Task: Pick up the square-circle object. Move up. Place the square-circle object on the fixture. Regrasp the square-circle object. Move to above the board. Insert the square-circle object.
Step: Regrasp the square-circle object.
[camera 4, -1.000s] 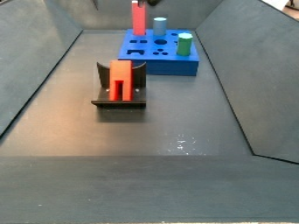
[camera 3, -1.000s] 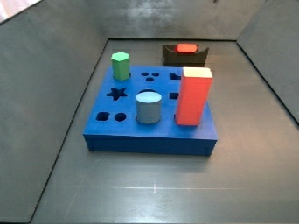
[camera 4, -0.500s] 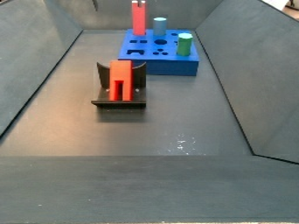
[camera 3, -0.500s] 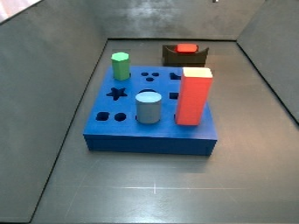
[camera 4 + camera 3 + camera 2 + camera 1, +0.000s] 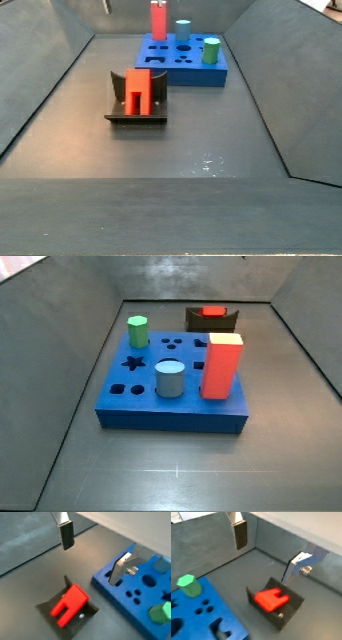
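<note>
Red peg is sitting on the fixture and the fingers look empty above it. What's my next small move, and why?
Probably lower the open gripper straight down over the square-circle object. In both wrist views it rests on the fixture, the fingers hang apart above it holding nothing, so the regrasp seems not yet done.

Dark grey floor (image 5: 174,200) — faintly glossy, perhaps — between sloped grey walls (image 5: 60,396)

only the gripper's fingertips have turned between the earlier side views and the current ones. in both side views the square-circle object (image 5: 139,91) sits on the fixture (image 5: 135,118) in the same position. the gripper (image 5: 266,549) shows clearly only in the wrist views, open and empty above the fixture; no earlier wrist views allow comparison.
</note>
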